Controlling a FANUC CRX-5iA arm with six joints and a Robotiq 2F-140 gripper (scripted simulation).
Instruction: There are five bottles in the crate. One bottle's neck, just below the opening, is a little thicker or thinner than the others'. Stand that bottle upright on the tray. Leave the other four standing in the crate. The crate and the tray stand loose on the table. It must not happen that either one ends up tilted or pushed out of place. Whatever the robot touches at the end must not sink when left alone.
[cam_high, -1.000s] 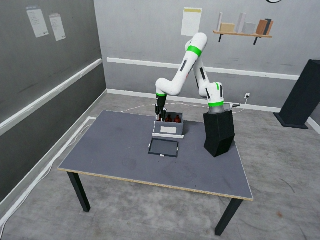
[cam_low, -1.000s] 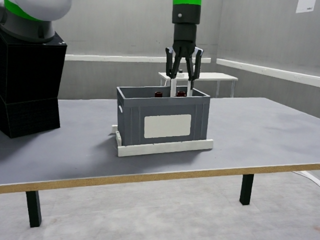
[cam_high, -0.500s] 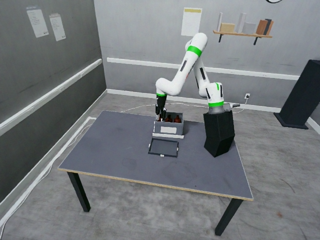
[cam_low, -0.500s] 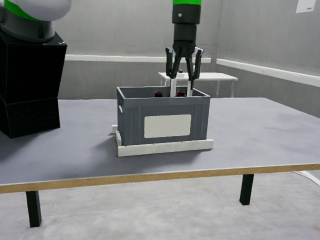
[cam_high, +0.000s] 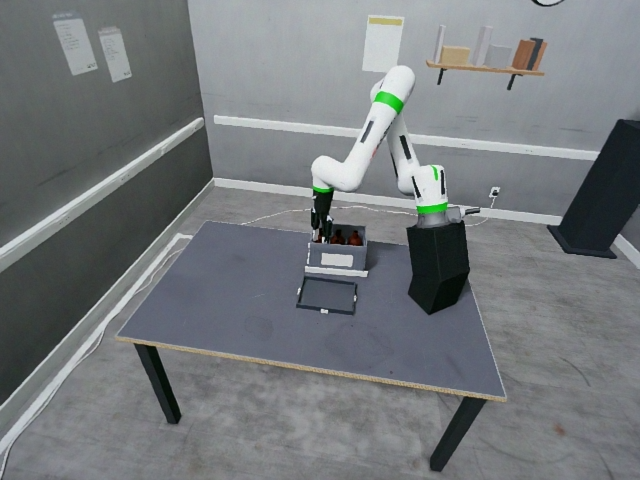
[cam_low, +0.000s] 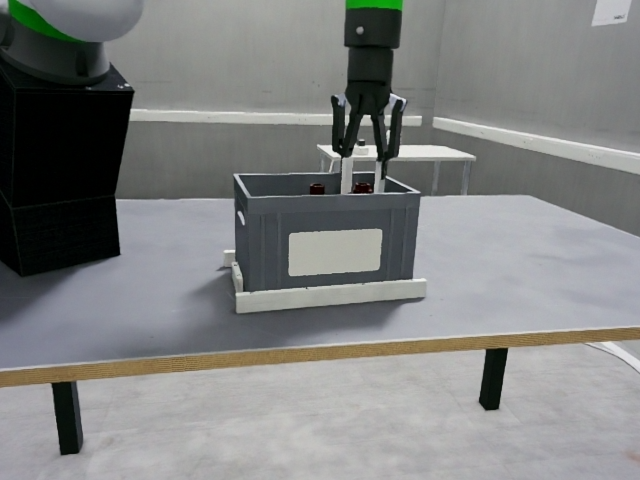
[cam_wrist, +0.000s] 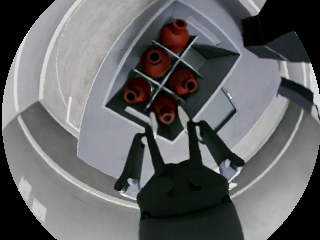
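Note:
The grey crate (cam_high: 315, 258) (cam_low: 263, 248) (cam_wrist: 220, 67) holds five red-brown bottles, all standing in compartments. In the wrist view, they are the far bottle (cam_wrist: 175, 37), the upper left bottle (cam_wrist: 155, 62), the left bottle (cam_wrist: 136, 91), the right bottle (cam_wrist: 184, 82) and the near bottle (cam_wrist: 165, 106). My gripper (cam_low: 363, 190) (cam_wrist: 166, 114) is partly open, with its pale fingertips on either side of the near bottle's neck and gaps visible. Any neck difference is too small to tell. The dark tray (cam_high: 326, 295) is empty.
White strips (cam_high: 336, 271) (cam_low: 330, 296) lie along the crate's base. One crate compartment holds no bottle. Dividers (cam_wrist: 161, 87) separate the bottles. The crate walls rise around the fingertips. The black robot pedestal (cam_high: 436, 268) (cam_low: 62, 170) stands to one side of the crate.

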